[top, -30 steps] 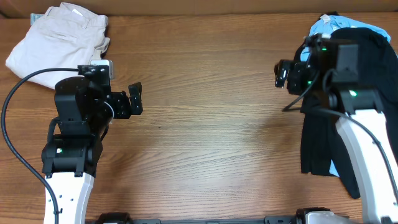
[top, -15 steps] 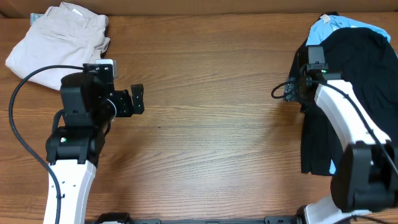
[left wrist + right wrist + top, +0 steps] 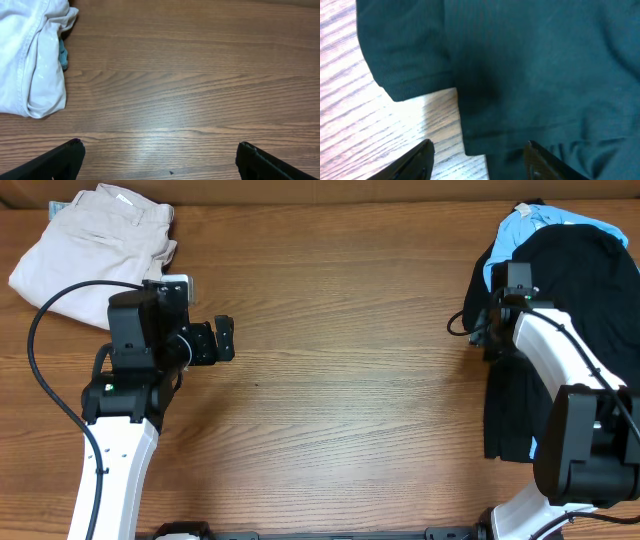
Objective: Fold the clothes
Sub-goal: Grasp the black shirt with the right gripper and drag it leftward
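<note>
Clothes: we see a heap on the wooden surface [image 3: 350, 400], and its main piece is the black T-shirt [image 3: 585, 280], which lies on top.
Light blue tee [image 3: 545, 222]: under the black T-shirt, showing along its far rim.
Dark strip [image 3: 505, 410]: runs down the inner side of the black T-shirt; we cannot tell whether it is a separate garment.
Right gripper [image 3: 480, 150]: just above the inner edge of the black T-shirt. In our wrist view its jaws are about half open and closing, with the cloth edge and a strip of bare wood below, and they hold nothing.
Contact: we cannot tell whether the fingers touch the black T-shirt.
Left gripper [image 3: 222, 340]: well apart from the black T-shirt across bare wood and pointing toward the back edge of the table, jaws spread wide with nothing between them.
Beige trousers [image 3: 95, 235]: folded and farthest from the black T-shirt, beyond the left gripper.
</note>
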Controlling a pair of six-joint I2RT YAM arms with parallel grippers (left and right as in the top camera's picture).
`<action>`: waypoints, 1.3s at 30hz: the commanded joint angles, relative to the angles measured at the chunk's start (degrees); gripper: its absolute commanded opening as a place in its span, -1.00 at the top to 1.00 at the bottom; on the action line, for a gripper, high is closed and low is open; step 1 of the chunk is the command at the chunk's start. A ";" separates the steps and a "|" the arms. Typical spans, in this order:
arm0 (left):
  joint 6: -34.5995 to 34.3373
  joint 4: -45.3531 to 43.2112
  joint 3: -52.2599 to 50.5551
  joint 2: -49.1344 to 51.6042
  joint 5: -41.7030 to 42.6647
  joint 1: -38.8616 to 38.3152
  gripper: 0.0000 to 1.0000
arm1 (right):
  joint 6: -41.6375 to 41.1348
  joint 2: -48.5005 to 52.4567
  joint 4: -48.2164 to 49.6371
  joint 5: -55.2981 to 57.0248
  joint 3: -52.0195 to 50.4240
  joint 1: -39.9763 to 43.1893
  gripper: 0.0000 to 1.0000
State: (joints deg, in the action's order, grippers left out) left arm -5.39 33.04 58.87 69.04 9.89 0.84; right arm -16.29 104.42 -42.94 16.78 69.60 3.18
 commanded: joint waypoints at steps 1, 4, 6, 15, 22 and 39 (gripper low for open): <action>1.53 -0.07 1.25 1.01 0.70 -0.13 -0.99 | -0.48 0.42 1.57 -1.16 -3.19 0.00 -0.13; 1.55 -0.07 1.25 1.09 0.68 -0.13 -1.00 | -0.46 0.42 3.41 -1.40 -5.31 0.00 -0.07; 1.55 -0.04 1.22 1.07 0.68 -0.13 -0.99 | -0.44 0.42 5.05 -1.38 -7.08 0.00 -0.06; 1.53 0.09 1.22 1.09 0.68 -0.13 -1.00 | -0.26 0.42 11.74 -0.46 -12.68 0.00 0.16; 1.53 0.17 1.22 1.09 0.68 -0.13 -1.00 | -0.24 0.42 14.40 0.81 -12.76 0.00 0.27; 1.55 0.74 1.25 1.09 0.63 -0.13 -1.00 | -0.48 -1.44 10.56 0.94 -7.06 0.00 0.92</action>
State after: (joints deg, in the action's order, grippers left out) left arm -5.39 33.89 58.87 69.78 9.89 0.84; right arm -16.51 104.42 -30.74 17.34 58.37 3.18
